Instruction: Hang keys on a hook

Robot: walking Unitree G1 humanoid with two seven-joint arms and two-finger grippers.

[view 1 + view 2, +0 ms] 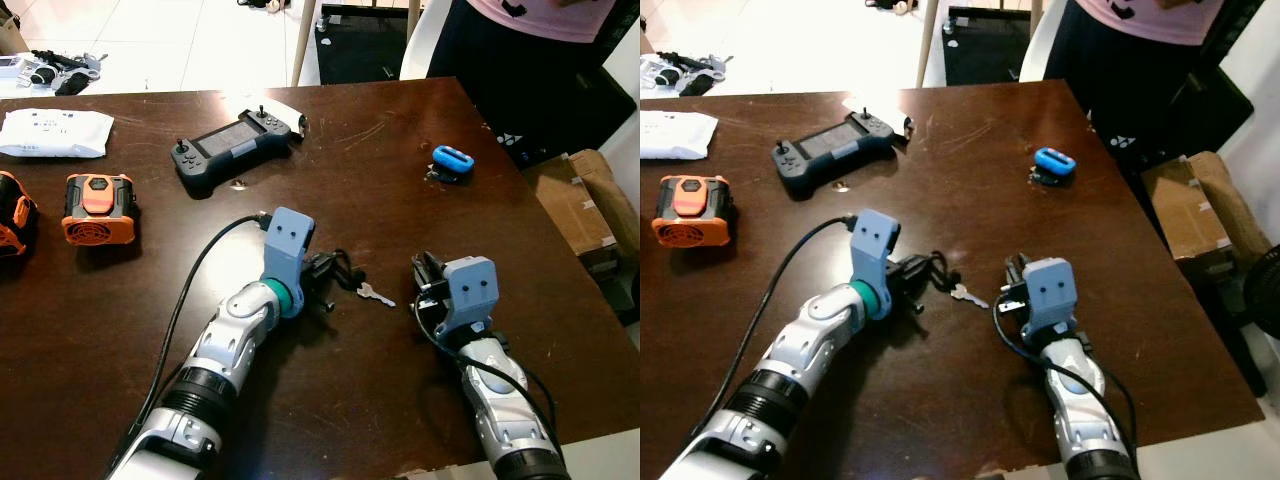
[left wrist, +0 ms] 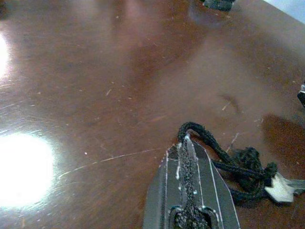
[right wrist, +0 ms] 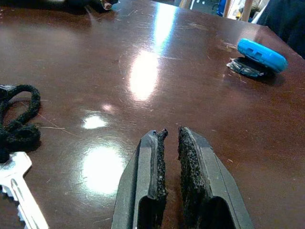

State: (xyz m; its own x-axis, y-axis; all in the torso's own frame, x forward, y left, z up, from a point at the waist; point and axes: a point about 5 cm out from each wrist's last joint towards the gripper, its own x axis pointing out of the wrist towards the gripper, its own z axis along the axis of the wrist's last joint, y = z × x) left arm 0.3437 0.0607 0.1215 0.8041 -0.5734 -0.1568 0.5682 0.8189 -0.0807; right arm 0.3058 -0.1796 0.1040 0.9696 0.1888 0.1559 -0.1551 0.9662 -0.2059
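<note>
One key (image 1: 376, 295) on black cord (image 2: 238, 162) | left gripper (image 2: 188, 157) jaws closed on cord | right gripper (image 3: 170, 143) jaws nearly closed, empty | I fear cord slips at lift.

On the surface (image 1: 380, 180): one silver key (image 1: 375, 294) on one black cord (image 1: 340, 268), one blue hook (image 1: 453, 158), one grey handheld controller (image 1: 236, 148), two orange devices (image 1: 98, 207) and (image 1: 12, 225), one white packet (image 1: 55, 132). Beside the key: two end effectors (image 1: 325, 285) and (image 1: 428, 272).

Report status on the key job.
Left gripper shut on the key's black cord. Right gripper nearly shut, empty, low over the table. Silver key lies flat between them. Nothing blocking.
</note>
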